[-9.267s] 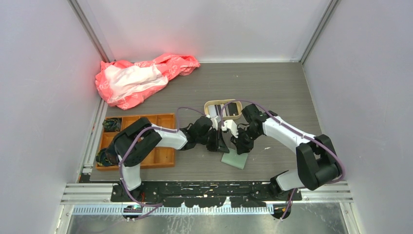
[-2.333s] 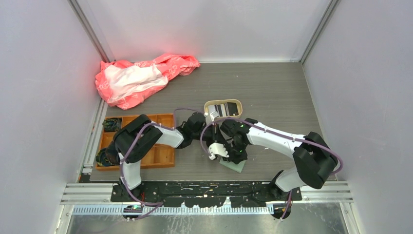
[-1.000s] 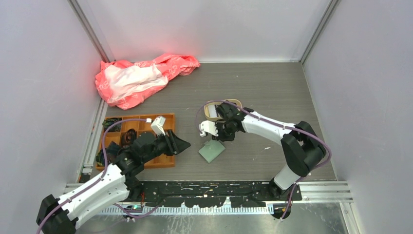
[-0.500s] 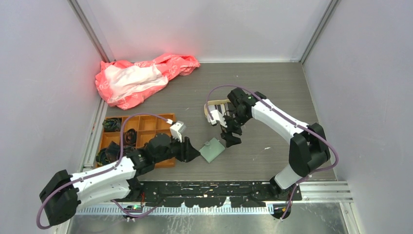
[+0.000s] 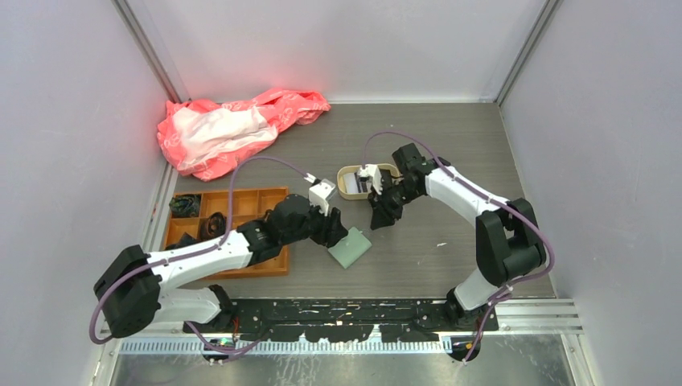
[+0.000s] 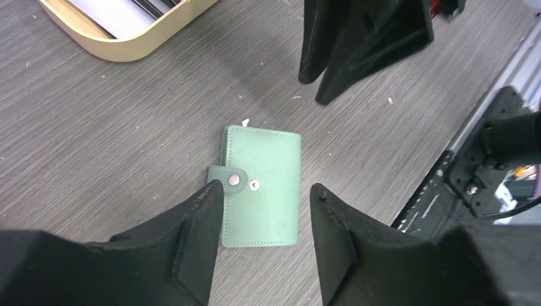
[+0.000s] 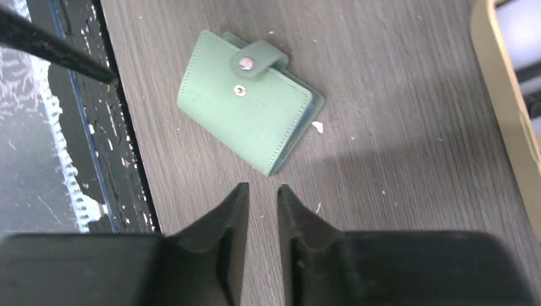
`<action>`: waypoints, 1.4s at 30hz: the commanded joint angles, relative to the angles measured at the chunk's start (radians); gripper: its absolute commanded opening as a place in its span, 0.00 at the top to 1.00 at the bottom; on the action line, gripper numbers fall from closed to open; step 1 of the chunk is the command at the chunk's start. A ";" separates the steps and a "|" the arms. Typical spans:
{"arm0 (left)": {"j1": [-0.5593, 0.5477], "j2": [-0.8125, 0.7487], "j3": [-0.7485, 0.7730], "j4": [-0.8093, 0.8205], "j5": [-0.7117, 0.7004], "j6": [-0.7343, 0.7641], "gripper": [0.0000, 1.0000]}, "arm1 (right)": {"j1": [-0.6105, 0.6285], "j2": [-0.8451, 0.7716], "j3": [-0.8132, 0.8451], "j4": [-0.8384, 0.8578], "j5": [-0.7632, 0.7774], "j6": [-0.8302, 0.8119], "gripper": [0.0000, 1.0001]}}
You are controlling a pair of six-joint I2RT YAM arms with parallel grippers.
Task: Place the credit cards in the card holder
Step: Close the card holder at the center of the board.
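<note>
Left tool (image 6: pixel 265 190), jaws wide and empty, is hovering over the sage-green card holder (image 7: pixel 245 102), which is lying shut, tab across, flat on the table (image 5: pixel 450 145); opening it seems the step in hand, calling for lifting that tab; right tool (image 7: pixel 263 188) is standing narrow, holding nothing; credit cards (image 6: pixel 115 9) are lying in the beige tray (image 6: pixel 127 52) beyond.

Sage-green card holder (image 6: pixel 261 185) lay folded shut, flat on table (image 6: pixel 96 127); dark and pale credit cards (image 6: pixel 108 9) sat in beige tray (image 6: pixel 127 48).
</note>
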 commanded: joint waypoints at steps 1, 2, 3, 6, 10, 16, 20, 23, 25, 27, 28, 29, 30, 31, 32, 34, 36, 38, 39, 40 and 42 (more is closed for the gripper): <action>-0.022 0.044 0.064 -0.090 -0.069 0.068 0.50 | -0.033 0.039 0.009 0.038 -0.075 0.127 0.78; -0.025 0.066 0.097 -0.120 -0.072 0.075 0.52 | -0.032 0.055 0.017 0.038 -0.079 0.155 0.82; -0.028 0.093 0.124 -0.151 -0.077 0.082 0.52 | -0.032 0.073 0.030 0.033 -0.079 0.177 0.84; -0.050 0.173 0.207 -0.237 -0.112 0.096 0.53 | -0.034 0.133 0.069 -0.011 -0.066 0.196 0.88; -0.078 0.268 0.280 -0.325 -0.164 0.130 0.55 | -0.039 0.176 0.089 -0.037 -0.062 0.203 0.89; -0.089 0.342 0.352 -0.390 -0.217 0.176 0.55 | -0.038 0.199 0.093 -0.037 -0.059 0.213 0.89; -0.089 0.384 0.389 -0.405 -0.213 0.195 0.56 | -0.039 0.217 0.099 -0.046 -0.054 0.218 0.89; -0.089 0.409 0.404 -0.412 -0.203 0.202 0.59 | -0.040 0.219 0.099 -0.047 -0.051 0.218 0.89; -0.088 0.417 0.406 -0.413 -0.195 0.204 0.60 | -0.039 0.220 0.099 -0.046 -0.050 0.218 0.89; -0.089 0.422 0.408 -0.411 -0.187 0.207 0.60 | -0.039 0.222 0.099 -0.047 -0.051 0.220 0.89; -0.088 0.424 0.409 -0.411 -0.183 0.209 0.60 | -0.040 0.223 0.099 -0.047 -0.050 0.219 0.89; -0.088 0.427 0.410 -0.411 -0.177 0.209 0.60 | -0.038 0.224 0.099 -0.048 -0.050 0.220 0.89; -0.089 0.430 0.411 -0.412 -0.171 0.210 0.61 | -0.039 0.226 0.100 -0.048 -0.050 0.220 0.90; -0.089 0.432 0.412 -0.411 -0.167 0.211 0.61 | -0.039 0.228 0.100 -0.049 -0.049 0.220 0.89; -0.088 0.435 0.412 -0.410 -0.164 0.211 0.62 | -0.039 0.228 0.100 -0.049 -0.048 0.220 0.89; -0.089 0.442 0.413 -0.411 -0.166 0.212 0.63 | -0.039 0.229 0.100 -0.051 -0.047 0.220 0.89; -0.088 0.447 0.416 -0.414 -0.165 0.213 0.68 | -0.039 0.229 0.100 -0.052 -0.047 0.220 0.89; -0.089 0.449 0.420 -0.415 -0.159 0.214 0.76 | -0.038 0.228 0.100 -0.051 -0.046 0.220 0.90; -0.087 0.451 0.424 -0.417 -0.155 0.214 0.83 | -0.039 0.228 0.100 -0.051 -0.045 0.220 0.90; -0.088 0.452 0.426 -0.421 -0.152 0.214 0.88 | -0.039 0.228 0.100 -0.051 -0.045 0.220 0.90; -0.089 0.455 0.434 -0.428 -0.147 0.214 0.95 | -0.039 0.227 0.100 -0.051 -0.044 0.220 0.90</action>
